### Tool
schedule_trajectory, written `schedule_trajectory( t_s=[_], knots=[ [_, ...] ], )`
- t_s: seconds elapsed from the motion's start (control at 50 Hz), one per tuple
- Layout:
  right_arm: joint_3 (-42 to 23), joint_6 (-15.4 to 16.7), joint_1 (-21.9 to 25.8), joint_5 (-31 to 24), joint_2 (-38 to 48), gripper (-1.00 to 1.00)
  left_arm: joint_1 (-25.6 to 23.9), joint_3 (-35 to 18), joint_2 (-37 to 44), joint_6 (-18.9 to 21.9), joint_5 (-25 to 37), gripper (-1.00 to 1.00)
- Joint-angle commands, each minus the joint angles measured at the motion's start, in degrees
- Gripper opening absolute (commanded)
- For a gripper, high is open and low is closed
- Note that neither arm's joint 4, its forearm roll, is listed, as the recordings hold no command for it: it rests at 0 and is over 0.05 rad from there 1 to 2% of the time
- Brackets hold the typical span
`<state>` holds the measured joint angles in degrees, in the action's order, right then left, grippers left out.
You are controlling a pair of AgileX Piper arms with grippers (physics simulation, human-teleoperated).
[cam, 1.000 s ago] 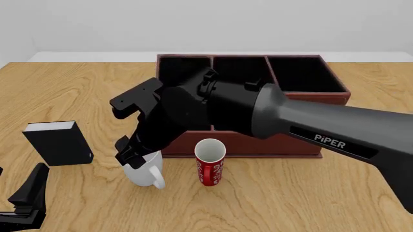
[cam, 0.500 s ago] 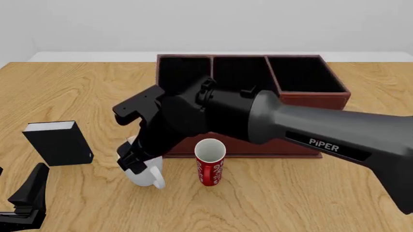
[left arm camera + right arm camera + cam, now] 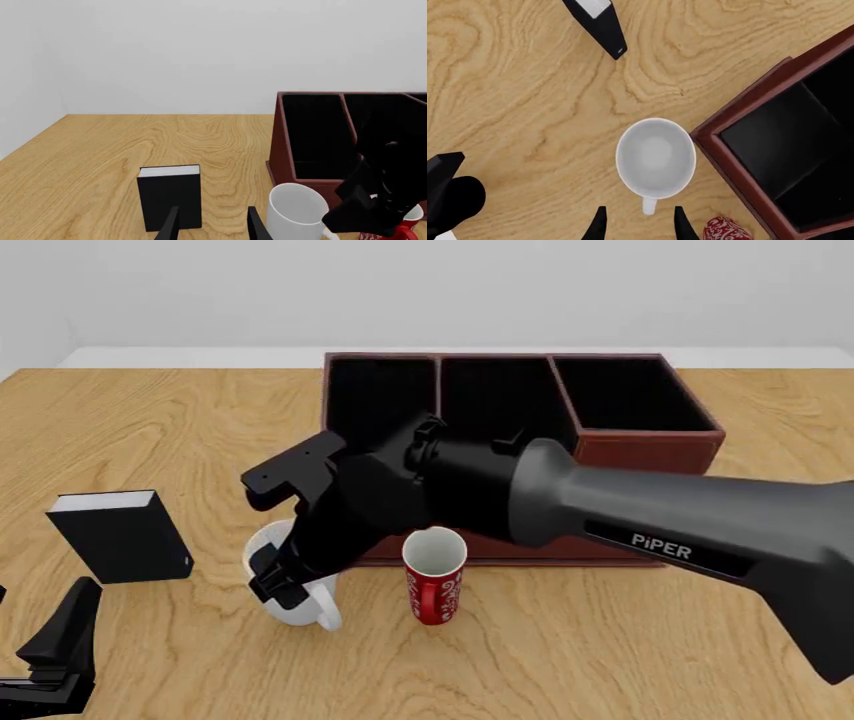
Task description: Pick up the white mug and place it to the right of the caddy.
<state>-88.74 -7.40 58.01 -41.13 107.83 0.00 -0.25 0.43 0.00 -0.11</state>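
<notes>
The right claw [image 3: 637, 225], fingers apart and holding nothing, hangs over the white mug [image 3: 656, 158], which stands on the bench [image 3: 514, 100] beside the caddy [image 3: 790, 150]. The left claw [image 3: 212, 225] is likewise apart.

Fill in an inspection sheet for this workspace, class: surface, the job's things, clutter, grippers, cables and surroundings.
Surface: wooden table, no marks seen.
Job's things: white mug upright and empty, close beside the caddy; caddy compartments look empty.
Clutter: red cup standing beside the mug; black box upright, apart.
Grippers: right gripper open, above the mug's handle; left gripper open, low, away from the mug.
Cables: nothing seen.
Surroundings: plain pale wall.
</notes>
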Motion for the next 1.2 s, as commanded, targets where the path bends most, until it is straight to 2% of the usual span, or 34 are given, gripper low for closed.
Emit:
schedule_trajectory(
  t_s=[0.02, 1.2],
  knots=[
    [1.2, -0.6, -0.1, 0.7, 0.5, 1.0, 0.0, 0.0, 0.0, 0.0, 0.0, 1.0],
    [3.4, -2.2, -0.1, 2.7, 2.8, 1.0, 0.0, 0.0, 0.0, 0.0, 0.0, 1.0]
  ],
)
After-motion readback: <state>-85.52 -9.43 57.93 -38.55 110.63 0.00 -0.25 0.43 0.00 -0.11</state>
